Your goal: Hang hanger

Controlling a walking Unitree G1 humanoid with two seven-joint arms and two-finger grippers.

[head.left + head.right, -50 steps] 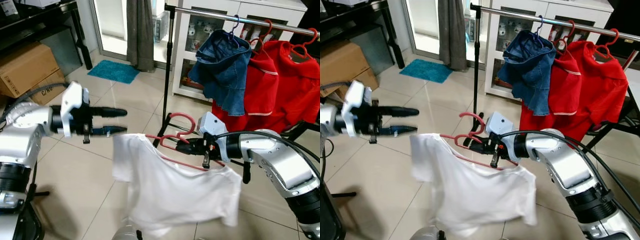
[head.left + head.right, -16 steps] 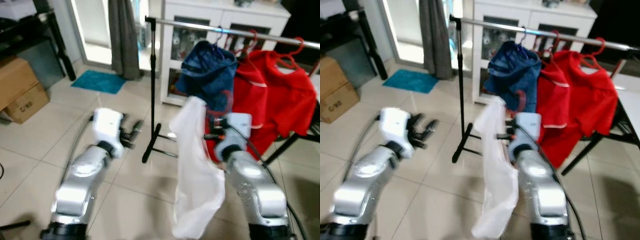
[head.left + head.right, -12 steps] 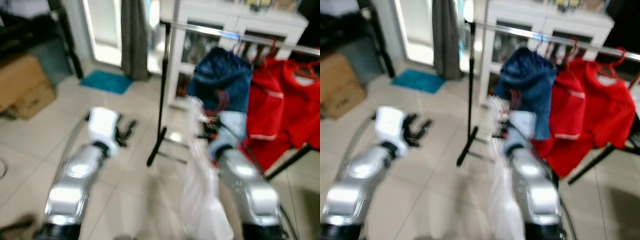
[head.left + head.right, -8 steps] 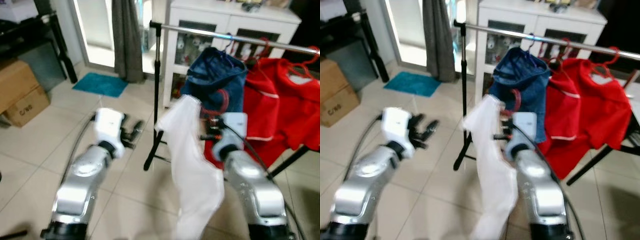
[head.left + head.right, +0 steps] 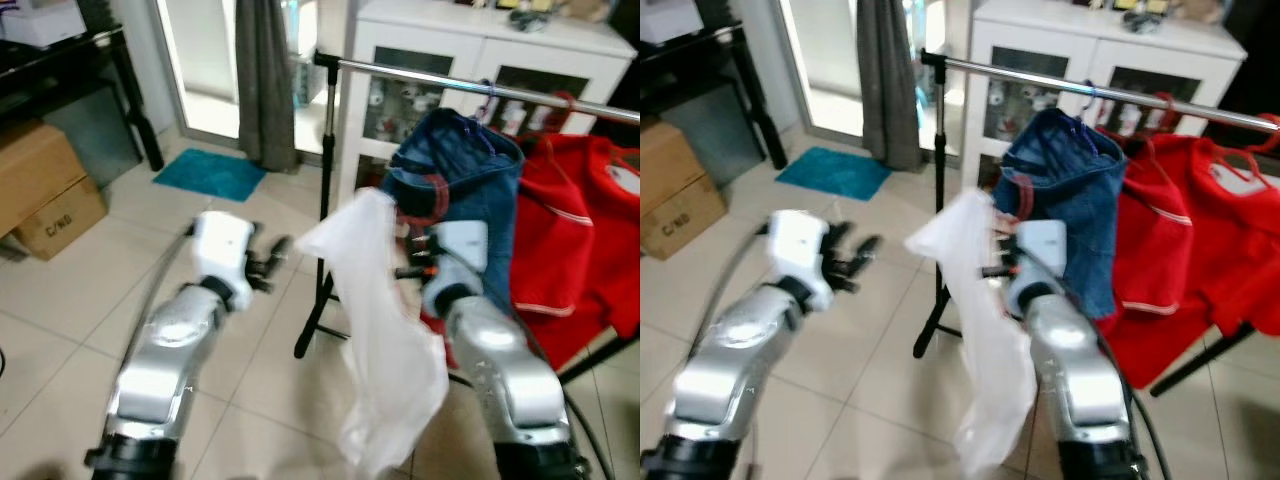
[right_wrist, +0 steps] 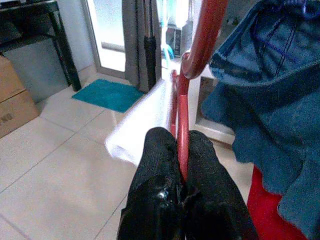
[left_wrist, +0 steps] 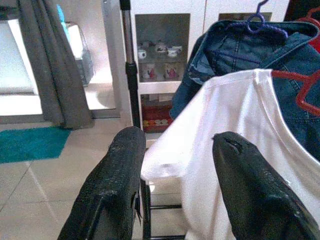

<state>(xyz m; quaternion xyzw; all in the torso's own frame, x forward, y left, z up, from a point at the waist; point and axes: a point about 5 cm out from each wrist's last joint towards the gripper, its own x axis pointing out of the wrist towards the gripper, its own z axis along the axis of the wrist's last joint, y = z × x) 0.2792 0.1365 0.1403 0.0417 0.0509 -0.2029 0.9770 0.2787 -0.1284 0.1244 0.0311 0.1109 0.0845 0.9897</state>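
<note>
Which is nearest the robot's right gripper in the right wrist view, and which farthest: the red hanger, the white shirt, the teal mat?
1. Red hanger, clamped in the right gripper.
2. White shirt, draped just beyond the fingers.
3. Teal mat, on the floor by the curtain.

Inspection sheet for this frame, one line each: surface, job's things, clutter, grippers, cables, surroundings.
Surface: tiled floor, pale and glossy.
Job's things: red hanger carrying a white T-shirt, held up near the rail, hook not yet on it.
Clutter: denim garment and red shirts already hang on the rail.
Grippers: right gripper shut on the red hanger; left gripper open, holding nothing, raised beside the shirt.
Cables: a cable runs along the left arm.
Surroundings: cardboard boxes, teal mat, grey curtain, white cabinet.
</note>
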